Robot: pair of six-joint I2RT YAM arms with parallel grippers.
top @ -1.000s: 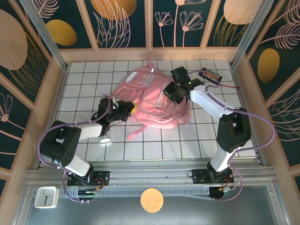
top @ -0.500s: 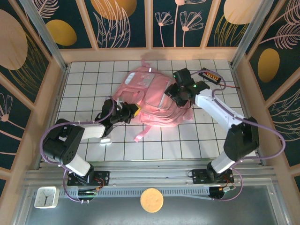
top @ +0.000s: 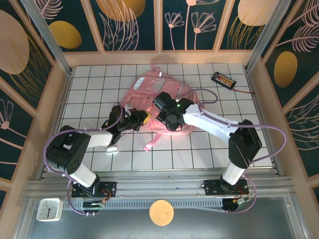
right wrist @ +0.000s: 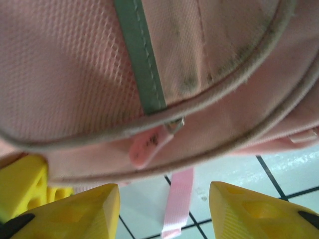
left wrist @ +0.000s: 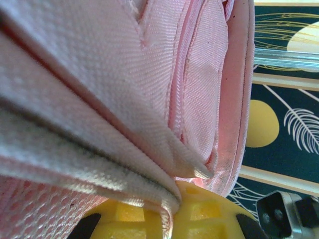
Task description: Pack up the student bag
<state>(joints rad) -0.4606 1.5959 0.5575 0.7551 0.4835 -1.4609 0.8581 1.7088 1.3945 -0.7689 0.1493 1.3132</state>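
Note:
The student bag (top: 149,87) lies flat on the white tiled table, a big pink backpack with a loose strap (top: 151,141) trailing toward the near side. My left gripper (top: 140,118) is at the bag's left near edge. In the left wrist view this gripper (left wrist: 174,201) is shut on a fold of the bag's pink fabric (left wrist: 149,74). My right gripper (top: 168,122) hovers over the bag's near edge, just right of the left one. Its yellow fingers (right wrist: 82,209) stand apart with nothing between them, below the bag (right wrist: 75,64) and its pink zipper tab (right wrist: 147,147).
A black device with a cable (top: 223,79) lies at the far right of the table. Wooden-framed walls (top: 60,94) close in the table on three sides. A small clock (top: 48,209) and a round cork disc (top: 161,212) sit beyond the near rail.
My right arm has swung from the bag's far right side across to its near edge, and its jaws have opened. The bag has settled flatter. The left gripper holds as before.

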